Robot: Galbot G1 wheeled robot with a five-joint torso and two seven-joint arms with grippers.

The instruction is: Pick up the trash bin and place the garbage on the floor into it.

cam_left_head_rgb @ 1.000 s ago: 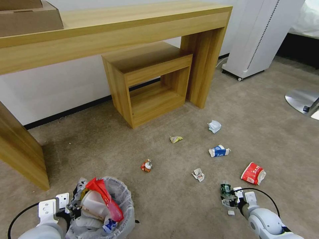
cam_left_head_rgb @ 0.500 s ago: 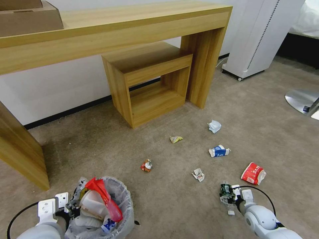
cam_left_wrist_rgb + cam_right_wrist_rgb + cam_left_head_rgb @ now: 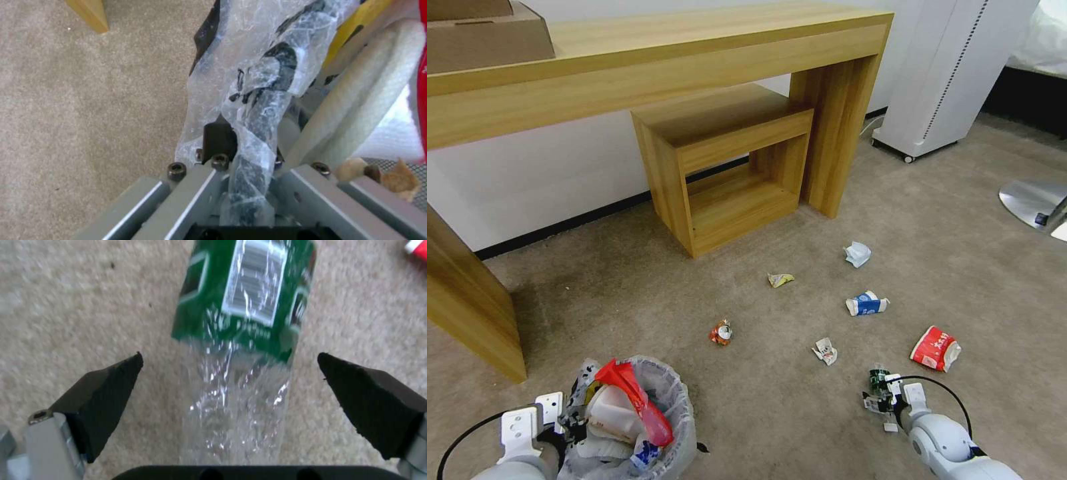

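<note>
The trash bin (image 3: pixel 675 408), lined with a crinkled clear bag and stuffed with litter, is at the lower left of the head view. My left gripper (image 3: pixel 564 427) is shut on its bagged rim (image 3: pixel 256 133), seen close in the left wrist view with the left gripper (image 3: pixel 247 160) clamped around it. On the beige floor (image 3: pixel 760 400) lies a clear bottle with a green label (image 3: pixel 879 381). My right gripper (image 3: pixel 878 404) is open, and the bottle (image 3: pixel 249 306) lies between its black fingers (image 3: pixel 111 390), apart from them.
More garbage lies ahead: crumpled white paper (image 3: pixel 857 253), a yellow wrapper (image 3: pixel 780 279), a blue-white carton (image 3: pixel 866 303), a red wrapper (image 3: pixel 936 348), a small red piece (image 3: pixel 721 332) and a white scrap (image 3: pixel 825 351). A wooden desk (image 3: pixel 694 60), side table (image 3: pixel 727 167) and white appliance (image 3: pixel 954 67) stand behind.
My right gripper has shifted slightly left and nearer around the bottle. The bin and left gripper have hardly moved in the view.
</note>
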